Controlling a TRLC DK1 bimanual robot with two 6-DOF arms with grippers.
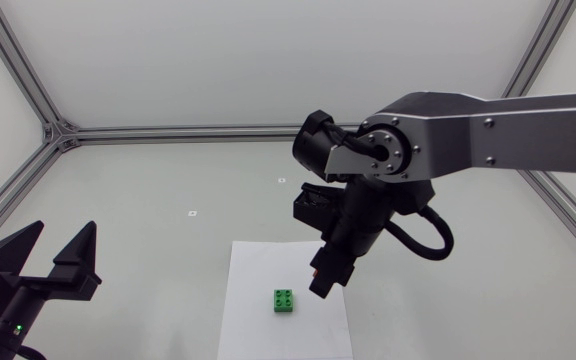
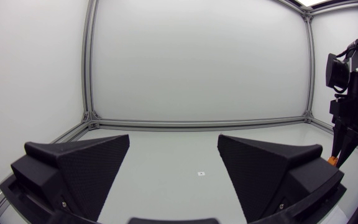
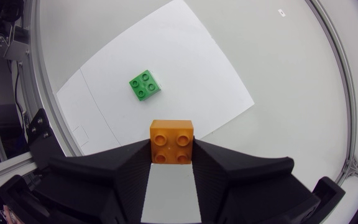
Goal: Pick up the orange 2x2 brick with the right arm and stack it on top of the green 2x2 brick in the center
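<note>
RIGHT ARM HOLDS ORANGE BRICK OVER THE SHEET. My right hand (image 1: 320, 284) hangs over the white paper sheet (image 1: 258, 335) at the middle of the bench (image 1: 148, 170), clenched on the orange 2x2 brick (image 3: 171, 142). In the right wrist view the brick sits between my two black fingers (image 3: 104, 173), one pressing each side face. Its four studs face the camera, and it appears clear of the paper.

The green 2x2 brick (image 1: 285, 300) rests studs up on the sheet, ahead of the held brick and slightly off to one side. From overhead it lies just beside the tips of the hand, toward my left. The two bricks are not touching.

My right arm (image 1: 488, 130) enters from the right edge of the overhead view and bends down at the wrist.

My left hand (image 1: 63, 240) is raised over the near left corner of the bench, well apart from the sheet. Its wedge fingers are spread wide with nothing between them. From its wrist view the right hand shows far across the bench, with a sliver of orange at its tips.
</note>
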